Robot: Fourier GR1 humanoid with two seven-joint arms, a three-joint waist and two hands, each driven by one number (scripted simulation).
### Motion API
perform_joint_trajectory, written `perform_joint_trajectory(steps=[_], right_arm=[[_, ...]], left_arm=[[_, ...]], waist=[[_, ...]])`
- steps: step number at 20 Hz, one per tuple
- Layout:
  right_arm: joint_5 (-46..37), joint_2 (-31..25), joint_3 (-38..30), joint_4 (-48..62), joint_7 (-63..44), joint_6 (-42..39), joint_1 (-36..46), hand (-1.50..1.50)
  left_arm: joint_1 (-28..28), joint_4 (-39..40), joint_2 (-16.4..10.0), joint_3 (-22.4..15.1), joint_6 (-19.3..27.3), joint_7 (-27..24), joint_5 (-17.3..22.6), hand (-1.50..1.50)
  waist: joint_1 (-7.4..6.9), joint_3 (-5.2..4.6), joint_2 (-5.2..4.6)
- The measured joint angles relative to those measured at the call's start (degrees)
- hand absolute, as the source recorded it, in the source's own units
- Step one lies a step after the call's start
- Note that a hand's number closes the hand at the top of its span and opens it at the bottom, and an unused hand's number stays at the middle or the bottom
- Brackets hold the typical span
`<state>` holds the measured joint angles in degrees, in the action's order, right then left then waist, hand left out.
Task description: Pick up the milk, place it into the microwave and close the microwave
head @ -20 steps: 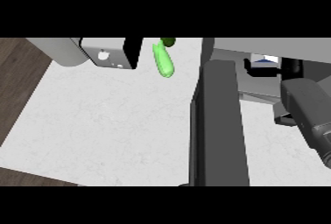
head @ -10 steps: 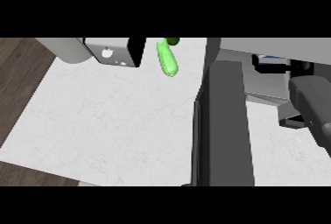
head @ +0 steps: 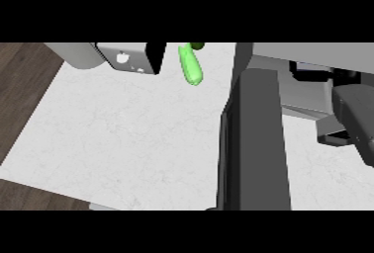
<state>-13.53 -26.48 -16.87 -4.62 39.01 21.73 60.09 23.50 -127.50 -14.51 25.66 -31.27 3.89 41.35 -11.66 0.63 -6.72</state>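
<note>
Right hand [head: 342, 75] is seen inside microwave [head: 300, 99], 2 o'clock; grip cannot be told; milk hidden. White counter [head: 124, 133]; wood floor [head: 22, 84], 9 o'clock.

White veined counter [head: 124, 138]; green oblong item [head: 191, 66]; dark grey microwave door [head: 252, 148]; brown wood-grain floor [head: 21, 79].

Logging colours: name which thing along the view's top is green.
The slim elongated green object, just left of the open dark grey microwave door; the round thing just behind it is dark green.
</note>
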Motion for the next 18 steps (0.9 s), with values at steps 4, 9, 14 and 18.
perform_joint_trajectory(steps=[4, 9, 14, 18], right_arm=[[1.91, 2.01, -1.78, -0.86, 1.11, -2.86, 1.51, -1.50], [0.18, 4.70, 0.09, 0.26, -0.63, -6.07, 3.75, -1.50], [-1.78, 7.96, 1.95, 1.25, -4.15, -3.63, 6.36, -1.50], [-2.55, 9.70, 2.49, 1.51, -6.52, -0.85, 8.18, -1.50]], left_arm=[[-0.48, 0.63, -0.14, -0.26, -0.10, 0.13, -0.59, -1.50], [-1.86, 1.53, -0.81, -0.54, -0.29, 0.24, -1.42, -1.50], [-2.92, 2.54, -0.98, -1.07, -0.15, 0.52, -2.15, -1.50], [-3.21, 3.17, -0.73, -1.88, -0.29, 0.74, -2.57, -1.50]], waist=[[-0.29, 0.14, 0.42], [-1.04, -0.12, 0.66], [-1.20, -0.31, 1.09], [-0.62, -0.39, 1.53]])
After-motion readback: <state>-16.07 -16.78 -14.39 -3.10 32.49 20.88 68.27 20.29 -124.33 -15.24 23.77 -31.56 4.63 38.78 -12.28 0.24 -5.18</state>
